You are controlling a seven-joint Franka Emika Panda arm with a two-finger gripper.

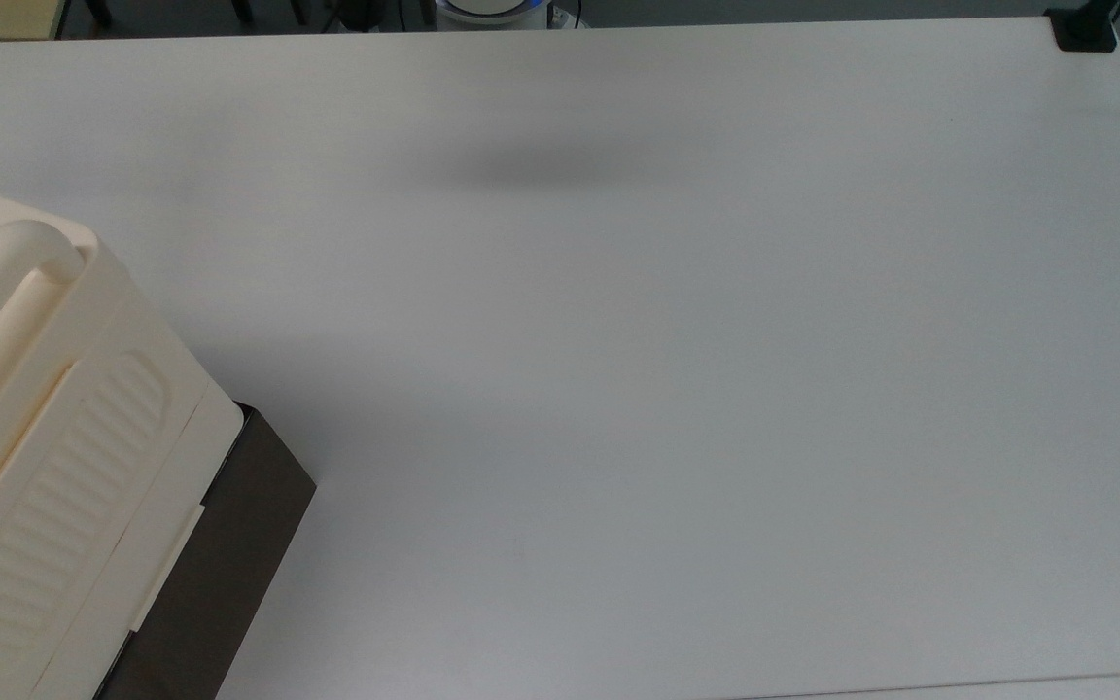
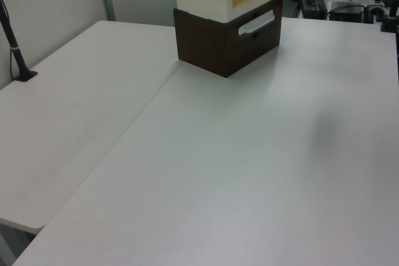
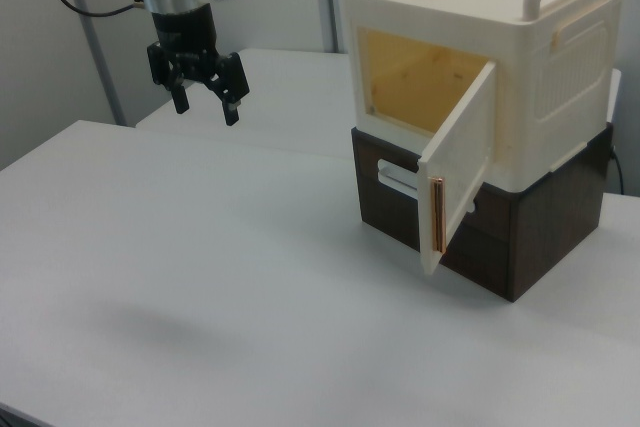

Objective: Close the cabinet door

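Clearly the cabinet door (image 3: 459, 169) is standing wide open, swung out from the front of the cabinet (image 3: 480, 67) toward the right view's lower left, hinged on the side toward the right view's right, with a thin copper-coloured strip running down its free edge. Behind it the yellowish inside of the cabinet is showing. The cabinet is sitting on a dark brown base (image 3: 530, 227) at the right view's right side of the table (image 3: 200, 297); in the top view it is lying at the top view's lower left, its thick tube handle (image 1: 6, 262) and ribbed side panel (image 1: 54, 486) facing up.

The gripper (image 3: 205, 97) is hanging in the air well apart from the door, at the right view's upper left, pointing down with its fingers spread and nothing between them. By my reading the task is at its very start: the arm is not yet touching the door. The next move is calling for a sweep across to the outer face of the door near its free edge, then a push that is following the hinge arc until the panel is lying flush in its frame.

Nothing is standing between gripper and door. A black clamp (image 1: 1085, 34) is sitting at a far corner in the top view, and a black post (image 2: 15, 48) at the left view's left edge, both out of the way
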